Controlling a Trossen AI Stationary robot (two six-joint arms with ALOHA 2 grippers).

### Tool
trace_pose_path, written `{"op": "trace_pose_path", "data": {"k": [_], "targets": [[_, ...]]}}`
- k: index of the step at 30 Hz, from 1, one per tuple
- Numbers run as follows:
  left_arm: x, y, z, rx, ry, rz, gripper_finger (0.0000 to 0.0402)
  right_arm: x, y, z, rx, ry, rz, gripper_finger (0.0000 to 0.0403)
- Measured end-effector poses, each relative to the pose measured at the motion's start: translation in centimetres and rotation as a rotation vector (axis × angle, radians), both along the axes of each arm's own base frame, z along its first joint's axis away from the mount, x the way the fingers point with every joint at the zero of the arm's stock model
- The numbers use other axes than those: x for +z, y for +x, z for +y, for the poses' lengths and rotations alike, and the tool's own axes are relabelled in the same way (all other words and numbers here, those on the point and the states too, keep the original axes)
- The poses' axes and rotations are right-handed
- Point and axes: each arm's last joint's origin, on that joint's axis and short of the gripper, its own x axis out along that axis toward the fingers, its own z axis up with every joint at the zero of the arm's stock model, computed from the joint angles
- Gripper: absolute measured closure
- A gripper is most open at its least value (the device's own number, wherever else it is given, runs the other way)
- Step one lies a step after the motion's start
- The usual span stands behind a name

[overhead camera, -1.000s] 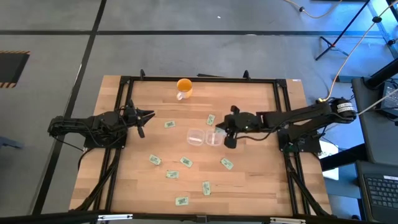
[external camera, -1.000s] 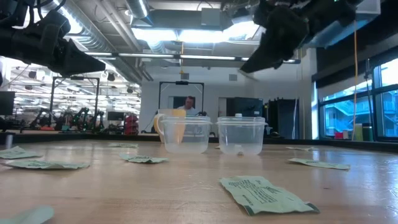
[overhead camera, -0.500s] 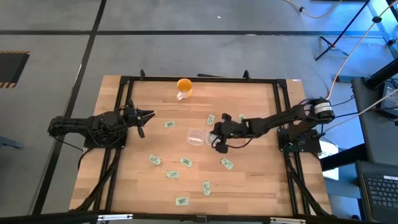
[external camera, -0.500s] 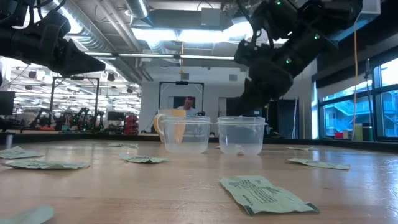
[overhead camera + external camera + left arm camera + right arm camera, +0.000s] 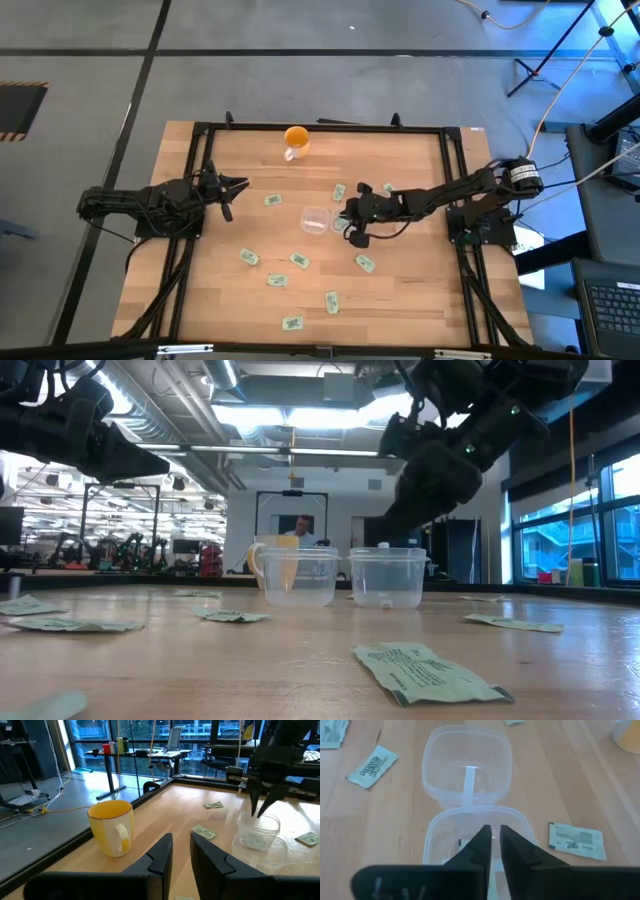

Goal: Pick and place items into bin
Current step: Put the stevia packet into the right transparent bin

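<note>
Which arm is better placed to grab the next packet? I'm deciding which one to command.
Probably the right. The right gripper hangs over the clear bins mid-table, with a packet just beside it. The left gripper waits near the table's left edge, farther from most packets.

One camera looks straight down on the whole table (image 5: 400, 300). One sits low, looking across it. Both see the two clear tubs (image 5: 330, 220).

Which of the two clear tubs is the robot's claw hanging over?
The right gripper hangs over the right-hand clear tub, the one nearer the right arm. The other clear tub beside it has nothing above it.
</note>
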Motion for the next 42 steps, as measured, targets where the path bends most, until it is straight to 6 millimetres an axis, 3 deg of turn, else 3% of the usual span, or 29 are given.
{"op": "trace_pose_path", "data": {"k": [4, 9, 13, 17, 26, 37, 42], "targets": [[0.0, 0.0, 0.0, 0.000, 0.001, 0.000, 0.0341, 0.9, -0.7, -0.1, -0.001, 0.000, 0.018, 0.0329], [0.0, 0.0, 0.0, -0.002, 0.002, 0.001, 0.0341, 4.2, -3.0, -0.4, -0.075, 0.058, -0.019, 0.0319], [0.0, 0.0, 0.0, -0.004, 0.001, 0.001, 0.0341, 6.4, -5.8, -1.4, -0.215, 0.161, -0.010, 0.0318], [0.0, 0.0, 0.0, -0.004, 0.000, 0.001, 0.0341, 7.3, -7.9, -2.6, -0.415, 0.175, 0.006, 0.0318], [0.0, 0.0, 0.0, -0.004, 0.000, 0.001, 0.0341, 4.9, -9.9, -5.0, -0.750, 0.221, 0.223, 0.0318], [0.0, 0.1, -0.1, -0.052, -0.005, 0.001, 0.0341, 0.6, -10.8, -7.9, -0.858, 0.263, 0.414, 0.0318], [0.0, 0.1, -0.1, -0.052, -0.004, 0.002, 0.0341, -0.7, -11.0, -8.1, -0.850, 0.313, 0.387, 0.0318]]}}
